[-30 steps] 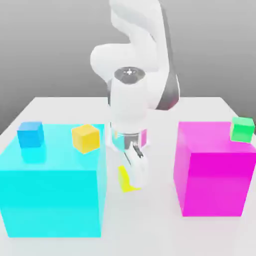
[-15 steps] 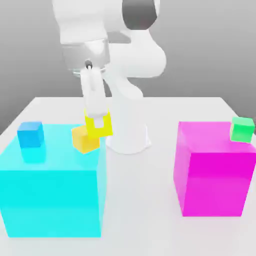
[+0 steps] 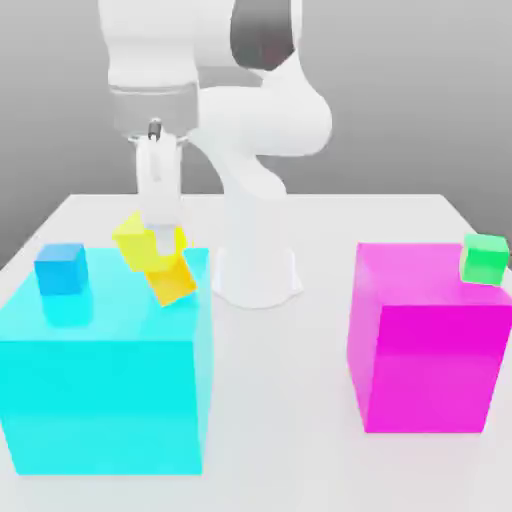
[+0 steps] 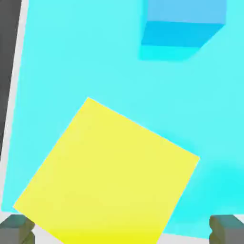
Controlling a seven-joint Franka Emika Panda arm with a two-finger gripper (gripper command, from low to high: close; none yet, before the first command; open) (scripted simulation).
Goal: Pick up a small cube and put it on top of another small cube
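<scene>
Lemon-yellow cube [image 3: 136,240] sits tilted just beneath the open hand [image 3: 157,232].

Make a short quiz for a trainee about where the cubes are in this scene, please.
1. Multiple choice: the lemon-yellow cube lies against which thing? A) the table B) the amber cube C) the small blue cube
2. True or false: the lemon-yellow cube sits flat and level.
3. Short answer: which small cube stands on the magenta block?

Key
1. B
2. False: it is tilted, and so is the amber cube under it.
3. The green cube.
</scene>
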